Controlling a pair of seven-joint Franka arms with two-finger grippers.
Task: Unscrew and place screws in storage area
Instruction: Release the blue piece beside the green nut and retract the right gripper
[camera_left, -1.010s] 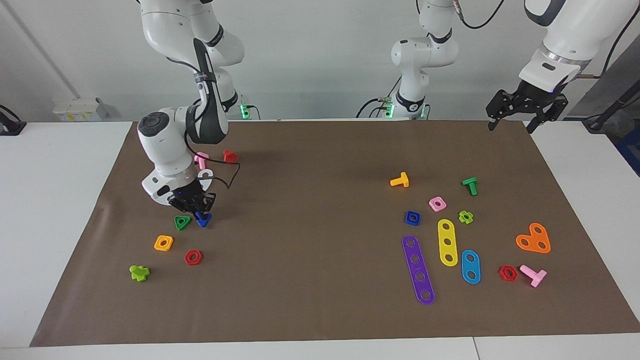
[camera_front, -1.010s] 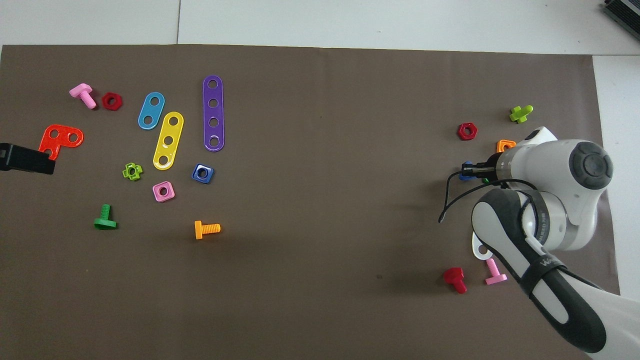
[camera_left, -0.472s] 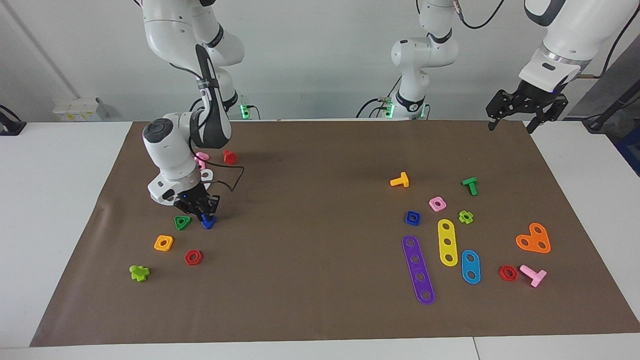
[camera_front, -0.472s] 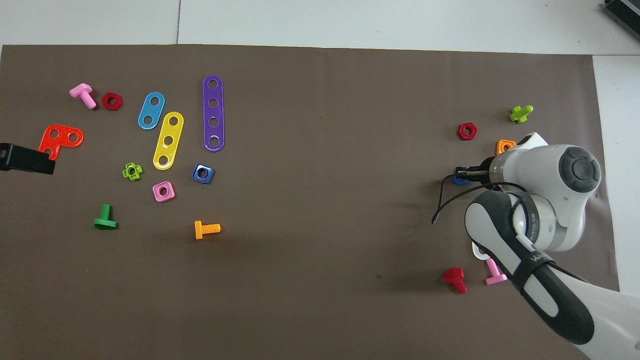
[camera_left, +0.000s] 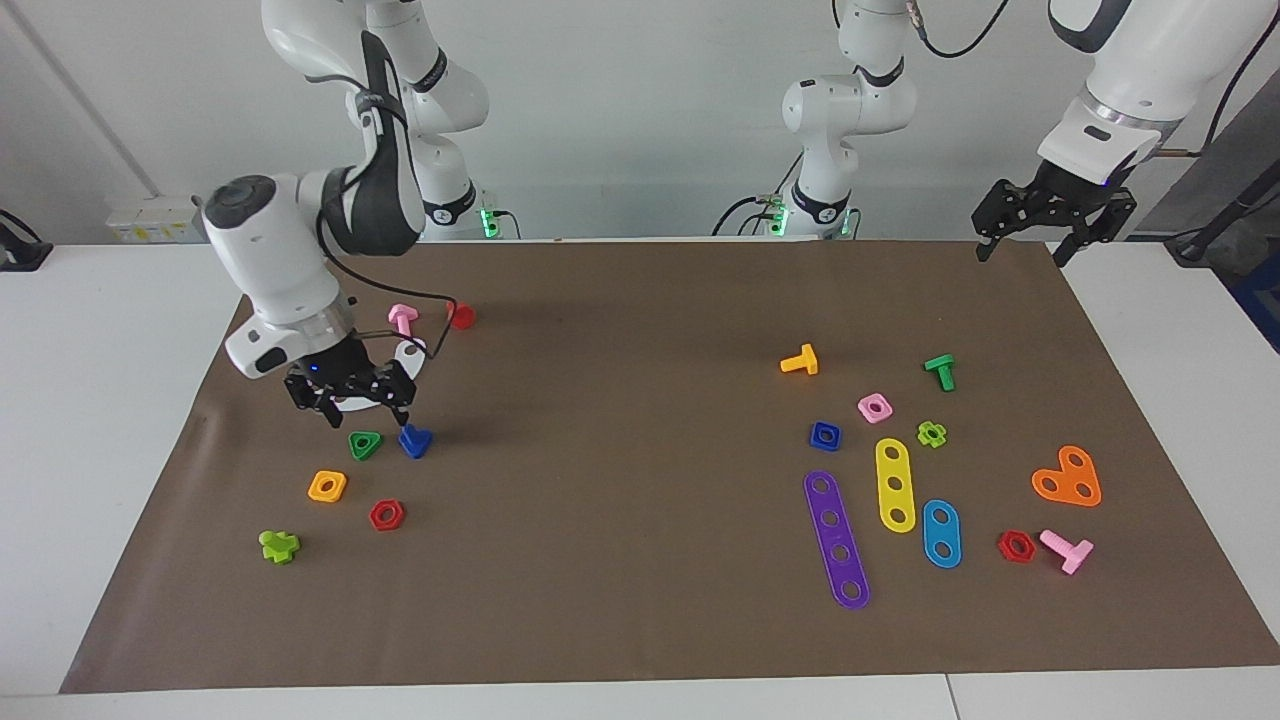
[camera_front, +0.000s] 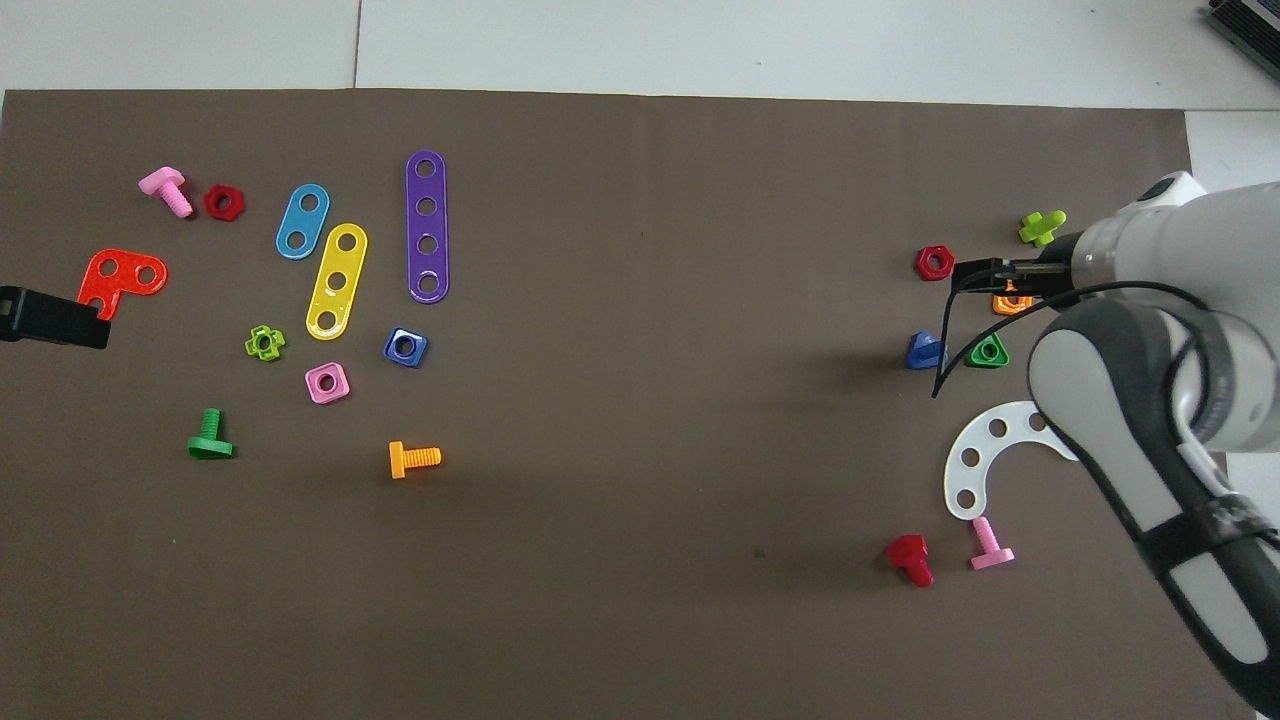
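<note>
The dark-blue bolt (camera_left: 413, 441) lies on the brown mat beside a green triangular nut (camera_left: 365, 444), at the right arm's end; it also shows in the overhead view (camera_front: 925, 352). My right gripper (camera_left: 352, 408) hangs open and empty above the mat, over the green nut and an orange square nut (camera_front: 1011, 299); its fingers (camera_front: 975, 275) touch nothing. The storage area (camera_left: 985, 462), a stretch of mat with strips, nuts and bolts grouped together, is at the left arm's end (camera_front: 215, 285). My left gripper (camera_left: 1025, 243) waits open in the air at that end of the mat.
Near the blue bolt lie a red hex nut (camera_left: 386, 515), a light-green cross-headed bolt (camera_left: 279, 546), a white curved strip (camera_front: 985, 455), a pink bolt (camera_front: 990, 545) and a red bolt (camera_front: 911, 557). Purple (camera_left: 836, 540), yellow (camera_left: 895, 485) and blue (camera_left: 941, 533) strips lie in the storage area.
My right gripper has let go of the blue bolt, opened and risen away from it toward the mat's edge. The bolt stays on the mat. The left arm has not moved.
</note>
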